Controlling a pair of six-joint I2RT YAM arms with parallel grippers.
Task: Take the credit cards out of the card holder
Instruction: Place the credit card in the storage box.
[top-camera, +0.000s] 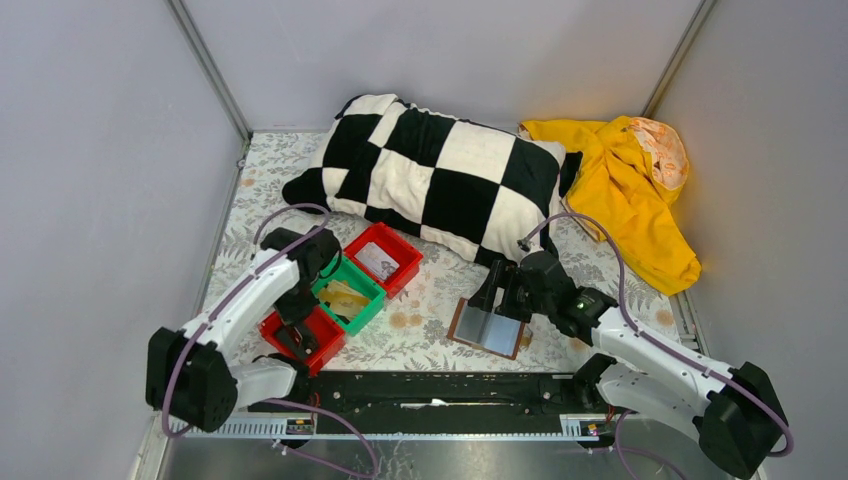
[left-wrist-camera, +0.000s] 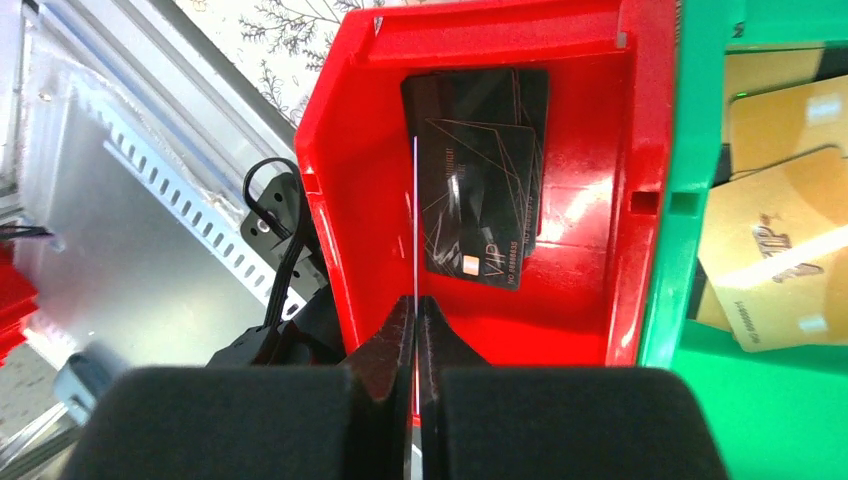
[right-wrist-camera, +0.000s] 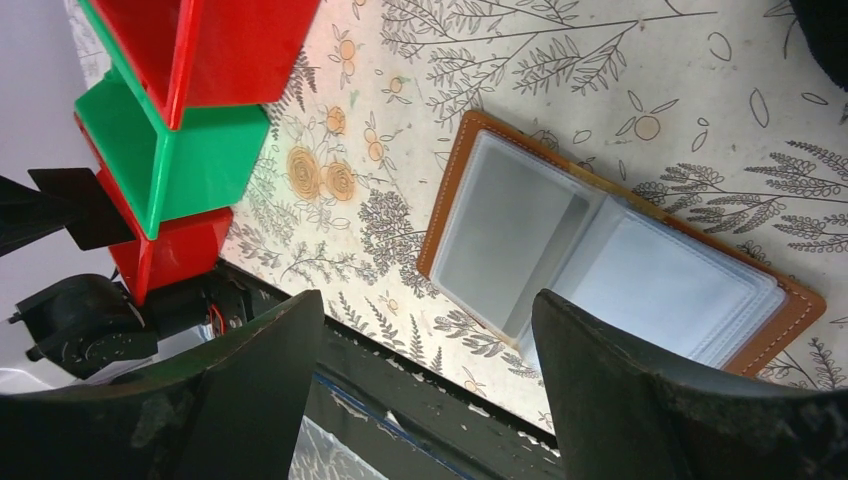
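Observation:
The card holder (top-camera: 488, 328) lies open on the floral table, brown outside with pale grey-blue inner faces; it also shows in the right wrist view (right-wrist-camera: 520, 230). My right gripper (top-camera: 500, 296) hovers open just above it (right-wrist-camera: 428, 300), touching nothing. My left gripper (top-camera: 298, 320) is over the near red bin (top-camera: 335, 336), shut (left-wrist-camera: 416, 300) on a thin card (left-wrist-camera: 414, 220) seen edge-on. Black cards (left-wrist-camera: 480, 190) lie flat in that red bin (left-wrist-camera: 590, 330). Gold cards (left-wrist-camera: 780, 250) lie in the green bin (left-wrist-camera: 670, 200).
A green bin (top-camera: 372, 300) and a second red bin (top-camera: 405, 270) stand in a row behind the near red bin. A black-and-white checked pillow (top-camera: 430, 175) and a yellow garment (top-camera: 630, 190) lie at the back. A black rail (top-camera: 430, 390) runs along the near edge.

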